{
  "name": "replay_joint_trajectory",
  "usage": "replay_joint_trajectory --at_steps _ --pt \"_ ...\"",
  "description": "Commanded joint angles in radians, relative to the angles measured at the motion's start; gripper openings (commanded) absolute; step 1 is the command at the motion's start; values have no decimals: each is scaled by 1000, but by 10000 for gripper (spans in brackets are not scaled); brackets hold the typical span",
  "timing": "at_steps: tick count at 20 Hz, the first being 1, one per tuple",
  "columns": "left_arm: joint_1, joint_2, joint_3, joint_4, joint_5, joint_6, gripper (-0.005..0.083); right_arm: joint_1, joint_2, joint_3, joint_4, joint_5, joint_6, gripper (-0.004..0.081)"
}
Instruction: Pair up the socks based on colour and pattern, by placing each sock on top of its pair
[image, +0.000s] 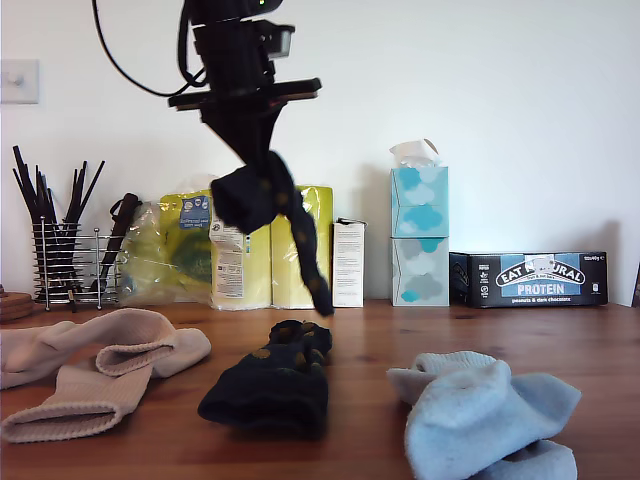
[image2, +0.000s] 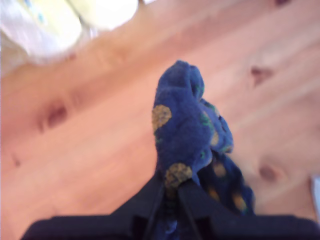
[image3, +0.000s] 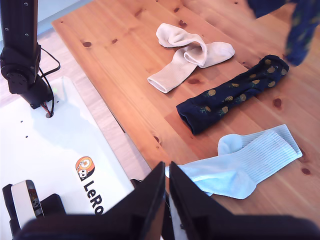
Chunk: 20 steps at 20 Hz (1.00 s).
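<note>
the dark spotted sock (image: 268, 200) hangs bunched in the air, its loose end dangling near and above its mate, the spotted sock on the table (image: 270, 385). it looks soft, light and floppy, so i judge it will drape and fold wherever it lands; a pinch on a gathered fold suits it. my first gripper (image2: 172, 189) is clamped on it. the beige socks (image3: 190, 55) lie to one side of the spotted sock on the table, the light blue socks (image3: 250, 162) to the other. my second gripper (image3: 166, 176), jaws nearly together and empty, hovers beyond the blue ones.
</note>
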Motion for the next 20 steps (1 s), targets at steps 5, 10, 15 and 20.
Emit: replay_joint_trajectory --at_steps 5,10,15,20 --pt "-29 171 -5 -190 191 -97 -21 2 -2 2 -13 -5 -8 -12" --pt "-95 178 -6 -195 267 -98 -21 27 -3 2 -33 -4 -26 -12" --pt "-150 162 -11 -197 319 -87 -21 37 -8 2 -50 2 -30 -12" --pt "-151 74 -126 -197 280 -78 -21 37 -10 2 -65 10 -41 -12"
